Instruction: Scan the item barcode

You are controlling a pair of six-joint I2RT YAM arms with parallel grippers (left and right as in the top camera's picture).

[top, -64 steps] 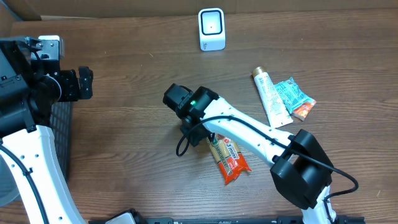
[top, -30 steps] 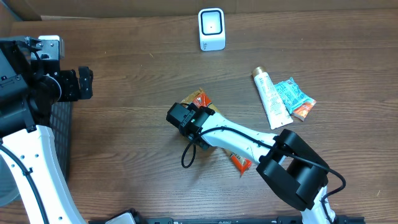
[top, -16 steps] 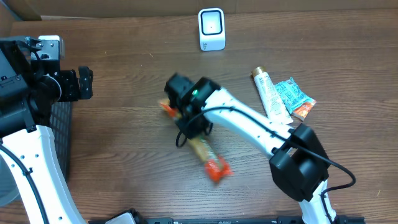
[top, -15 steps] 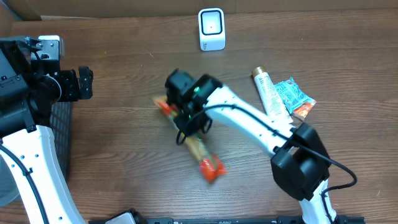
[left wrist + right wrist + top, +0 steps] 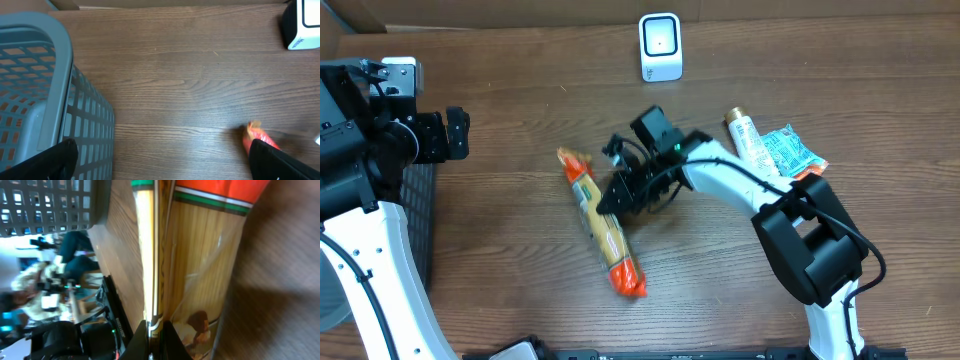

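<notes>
While we look through the right wrist camera, the right gripper (image 5: 156, 330) shows its two fingers pressed fully together on the thin seam of the snack packet (image 5: 200, 265), so the packet is pinched between them. From above, the packet is long, orange at both ends and yellow in the middle. It lies to the left of the gripper, which meets it at its right edge near the middle. One orange end points to the near edge of the table (image 5: 520, 270), the other to the far left. We cannot tell if the packet rests on the wood or hangs just above it.

Further right, a tube (image 5: 756, 157) and a teal packet (image 5: 790, 152) lie just beside each other. At the left, the left gripper (image 5: 458, 135) stands wide open with nothing in it, near the basket (image 5: 60, 65). The scanner (image 5: 660, 47) stands at the far edge, well apart from the snack packet.

Half a second ago the packet lay more slanted, with its near end further right and the wrist over its far part. Now the wrist is further right and the packet is left of it. Two seconds ago it lay under the forearm. The scanner, tube, teal packet and left arm keep their places.
</notes>
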